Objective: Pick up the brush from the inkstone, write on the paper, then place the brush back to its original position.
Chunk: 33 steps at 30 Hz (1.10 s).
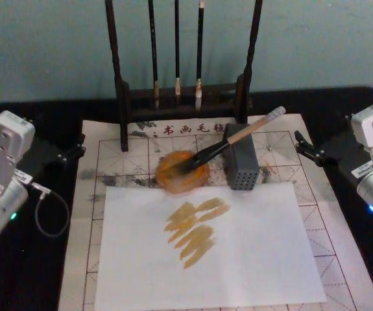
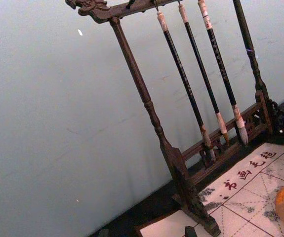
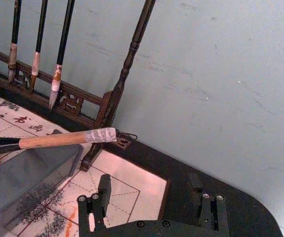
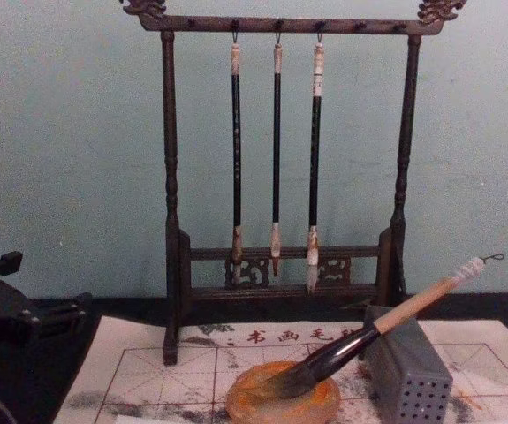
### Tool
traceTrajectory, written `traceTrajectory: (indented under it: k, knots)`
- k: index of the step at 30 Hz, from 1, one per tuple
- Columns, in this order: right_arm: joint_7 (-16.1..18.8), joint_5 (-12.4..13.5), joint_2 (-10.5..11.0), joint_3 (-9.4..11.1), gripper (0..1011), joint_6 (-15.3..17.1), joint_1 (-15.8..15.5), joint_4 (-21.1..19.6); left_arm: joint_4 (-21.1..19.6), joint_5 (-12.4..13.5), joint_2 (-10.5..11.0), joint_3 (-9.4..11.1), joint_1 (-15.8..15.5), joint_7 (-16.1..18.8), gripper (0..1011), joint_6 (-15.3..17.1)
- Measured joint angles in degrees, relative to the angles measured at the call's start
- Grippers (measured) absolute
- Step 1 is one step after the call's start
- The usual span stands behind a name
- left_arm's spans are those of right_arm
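Observation:
The brush [image 1: 238, 138] lies slanted with its dark bushy tip in the round orange-brown inkstone [image 1: 183, 172], its tan handle propped on a grey perforated block [image 1: 241, 165]. From the chest, the brush [image 4: 368, 336] rises rightward out of the inkstone [image 4: 284, 402]. The red-gridded paper [image 1: 134, 152] lies under both, and a plain white sheet [image 1: 238, 259] with brown strokes lies on it. My left gripper [image 1: 77, 148] hovers open at the paper's left edge. At the right edge my right gripper [image 3: 149, 185] is open and empty, with the brush's white wrapped end [image 3: 100, 134] beyond it.
A dark wooden rack [image 4: 280, 132] stands behind the paper with three thin brushes [image 4: 276, 150] hanging from it. A teal wall closes off the back. Black tabletop [image 1: 37, 272] borders the paper on both sides.

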Motion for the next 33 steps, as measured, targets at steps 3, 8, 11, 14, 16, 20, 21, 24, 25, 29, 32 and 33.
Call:
traceTrajectory:
  k: [3,8,11,14,16,20,21,24,25,29,32,33]
  knots:
    - [0.0,0.0,0.0,0.0,1000,0.0,0.0,0.0,0.0,0.0,0.0,0.0,0.0,0.0,1001,0.0]
    - [0.0,0.0,0.0,0.0,1000,0.0,0.0,0.0,0.0,0.0,0.0,0.0,0.0,0.0,1001,0.0]
    - [0.0,0.0,0.0,0.0,1000,0.0,0.0,0.0,0.0,0.0,0.0,0.0,0.0,0.0,1001,0.0]
    - [0.0,0.0,0.0,0.0,1000,0.0,0.0,0.0,0.0,0.0,0.0,0.0,0.0,0.0,1001,0.0]
    - [0.0,0.0,0.0,0.0,1000,0.0,0.0,0.0,0.0,0.0,0.0,0.0,0.0,0.0,1001,0.0]
    - [0.0,0.0,0.0,0.0,1000,0.0,0.0,0.0,0.0,0.0,0.0,0.0,0.0,0.0,1001,0.0]
    - [0.0,0.0,0.0,0.0,1000,0.0,0.0,0.0,0.0,0.0,0.0,0.0,0.0,0.0,1001,0.0]
    - [0.0,0.0,0.0,0.0,1000,0.0,0.0,0.0,0.0,0.0,0.0,0.0,0.0,0.0,1001,0.0]
    - [0.0,0.0,0.0,0.0,1000,0.0,0.0,0.0,0.0,0.0,0.0,0.0,0.0,0.0,1001,0.0]
    - [0.0,0.0,0.0,0.0,1000,0.0,0.0,0.0,0.0,0.0,0.0,0.0,0.0,0.0,1001,0.0]
    - [0.2,0.0,-0.2,0.3,1000,-0.1,-0.1,0.1,0.0,0.0,0.0,0.0,0.0,0.0,1001,0.0]
    - [0.6,0.3,-0.4,0.8,1000,-0.5,-0.3,0.2,0.0,0.0,0.0,0.0,0.0,0.0,1001,0.0]
